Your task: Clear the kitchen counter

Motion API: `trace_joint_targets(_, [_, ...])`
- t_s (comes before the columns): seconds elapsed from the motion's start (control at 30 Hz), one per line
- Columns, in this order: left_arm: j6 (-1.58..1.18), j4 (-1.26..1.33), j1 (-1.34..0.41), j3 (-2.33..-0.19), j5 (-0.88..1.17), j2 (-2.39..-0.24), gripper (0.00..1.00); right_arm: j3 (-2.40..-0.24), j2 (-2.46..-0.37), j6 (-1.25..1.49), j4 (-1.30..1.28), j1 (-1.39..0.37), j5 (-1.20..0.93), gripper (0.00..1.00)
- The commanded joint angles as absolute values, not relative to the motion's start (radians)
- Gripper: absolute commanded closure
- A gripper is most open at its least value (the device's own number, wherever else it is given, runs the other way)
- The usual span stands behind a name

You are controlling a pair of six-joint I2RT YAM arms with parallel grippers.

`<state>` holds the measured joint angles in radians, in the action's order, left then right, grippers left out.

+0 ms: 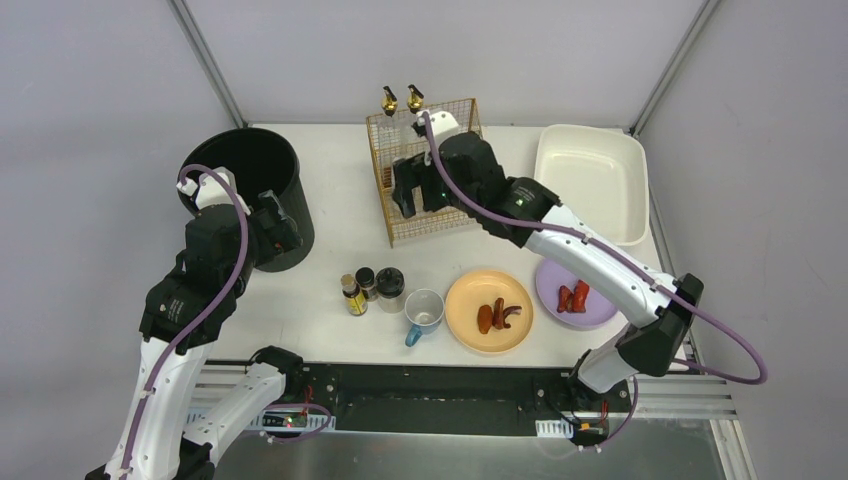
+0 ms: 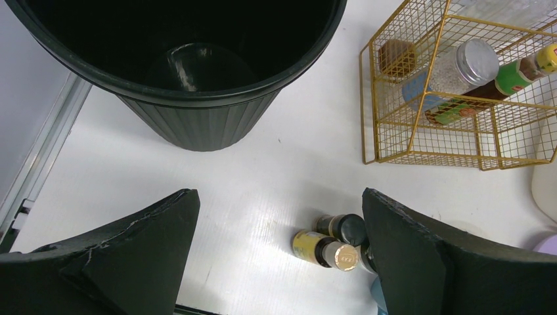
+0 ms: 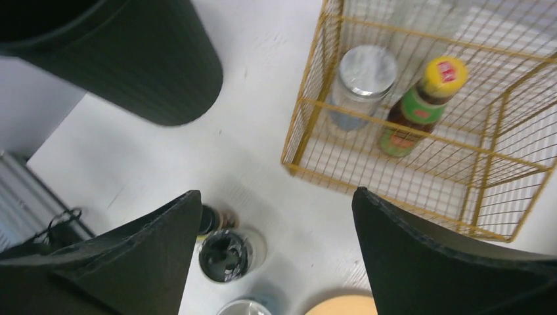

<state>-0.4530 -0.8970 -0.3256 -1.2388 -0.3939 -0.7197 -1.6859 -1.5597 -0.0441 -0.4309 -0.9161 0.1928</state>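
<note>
Right tool, fingers apart, above rack

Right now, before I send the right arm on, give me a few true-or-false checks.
1. The gold wire rack holds a silver-lidded jar and a yellow-capped sauce bottle. True.
2. The white mug with a blue handle sits in the cream rectangular plastic tub. False: the mug stands on the white kitchen counter beside the round orange plate.
3. The right gripper is shut on a bottle. False: it is open, nothing between its fingers.
4. Three small bottles stand together left of the mug. True.
5. The orange plate is bare. False: brown sausage pieces lie on it.
</note>
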Motion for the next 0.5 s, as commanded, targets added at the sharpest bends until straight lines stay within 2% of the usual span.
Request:
trace_joint_targets(0.0, [-0.426,-0.874,-0.319,-1.257,-0.396,-0.715,0.01,-1.613,-1.495,0.042,-0.432,-0.952,0.086,0.12])
trace_joint_targets(0.47, [-0.44,-0.875,-0.319,-1.246,-0.39,-0.702,0.0,-1.566,-1.592,0.114,-0.415,-1.101,-0.069,0.12])
